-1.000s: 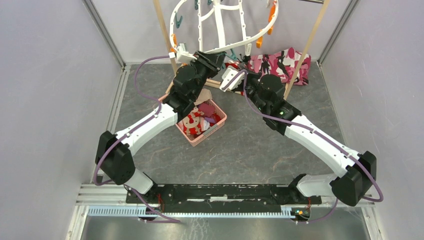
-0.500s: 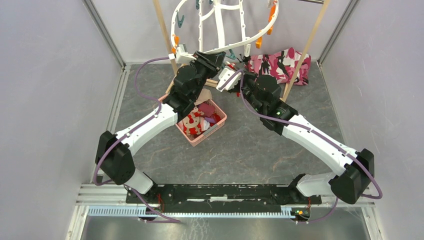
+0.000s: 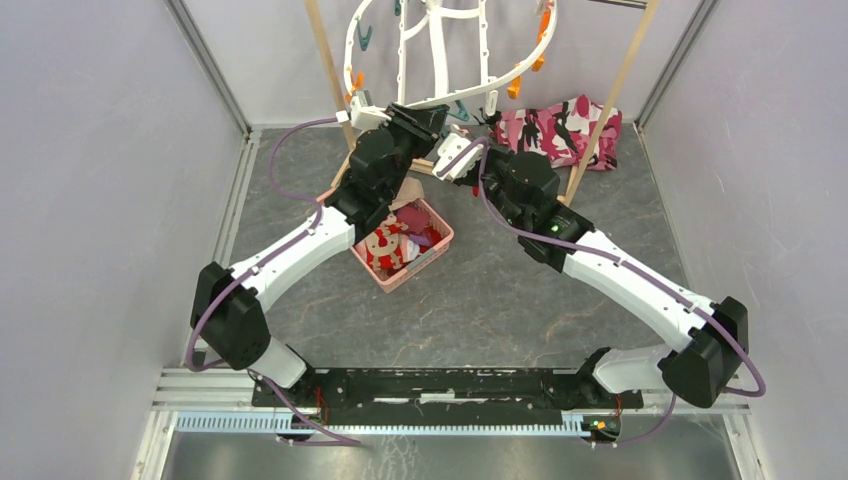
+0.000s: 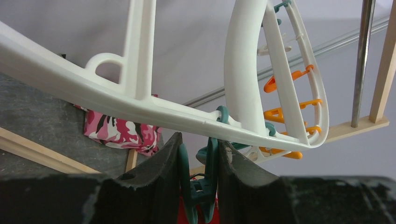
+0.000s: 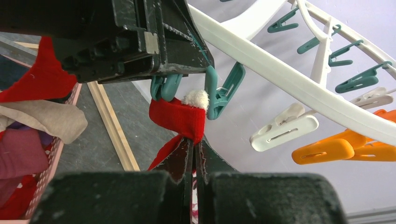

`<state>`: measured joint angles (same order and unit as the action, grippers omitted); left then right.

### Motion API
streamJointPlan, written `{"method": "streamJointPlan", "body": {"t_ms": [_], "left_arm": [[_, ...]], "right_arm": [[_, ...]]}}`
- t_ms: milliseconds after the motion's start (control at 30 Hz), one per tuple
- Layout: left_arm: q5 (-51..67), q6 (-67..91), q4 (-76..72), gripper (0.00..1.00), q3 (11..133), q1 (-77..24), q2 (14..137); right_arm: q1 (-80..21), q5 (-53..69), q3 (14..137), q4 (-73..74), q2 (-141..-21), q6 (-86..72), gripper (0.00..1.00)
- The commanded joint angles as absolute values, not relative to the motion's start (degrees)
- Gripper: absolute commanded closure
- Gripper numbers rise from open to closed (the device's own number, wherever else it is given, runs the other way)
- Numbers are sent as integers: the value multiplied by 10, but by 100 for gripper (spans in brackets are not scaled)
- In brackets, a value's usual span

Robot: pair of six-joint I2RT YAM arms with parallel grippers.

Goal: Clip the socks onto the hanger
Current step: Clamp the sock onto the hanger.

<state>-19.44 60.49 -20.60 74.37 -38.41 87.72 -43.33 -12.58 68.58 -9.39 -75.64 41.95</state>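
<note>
The sock [image 5: 180, 116] is red with a white tuft at its top edge. The right jaws are pressed together on its lower fold and hold it clear of the counter [image 3: 500, 300], above the far edge, near the centre. It sits directly under the lower rim of the hanger [image 3: 438, 35]. Its top edge lies just below the mouth of a teal peg [image 4: 205, 186] on that rim; whether the two touch cannot be determined. The left jaws squeeze that peg from both sides.

The hanger is tilted and sits between the two poles of a wooden rack [image 3: 325, 60], which stands along the far edge.

The counter surface is dark grey with a marbled pattern. A pink basket [image 3: 447, 236] stands left of centre, toward the far edge. It holds more socks [image 3: 395, 240] in red, beige and magenta. A pink, black and white patterned cloth [image 3: 570, 125] lies at the far edge, right of centre, at the foot of the right pole.

Plain pale wall panels [image 3: 90, 150] close the left, right and far sides. Metal profiles [image 3: 205, 60] run down to the far corners. A metal rail [image 3: 200, 385] runs along the near edge.
</note>
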Motion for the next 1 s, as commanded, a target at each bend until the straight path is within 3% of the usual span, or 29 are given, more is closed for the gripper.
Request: {"method": "streamJointPlan", "body": {"t_ms": [0,267,500,967], "left_arm": [[-229,643,-155,91,753,-388,889],[-223,642,-155,91,754,-388,895],[-225,636,-156,91,751,-388,887],[-218,637,-156,91,747,-388,878]], "right_arm": [[-446,-135,711,-113,-755,402,100],[-454,-131,720,-99,-758,383,100],[-458,-215,733,-90,-780,402,100],[-458,-210,735,-89,-788,396,100]]}}
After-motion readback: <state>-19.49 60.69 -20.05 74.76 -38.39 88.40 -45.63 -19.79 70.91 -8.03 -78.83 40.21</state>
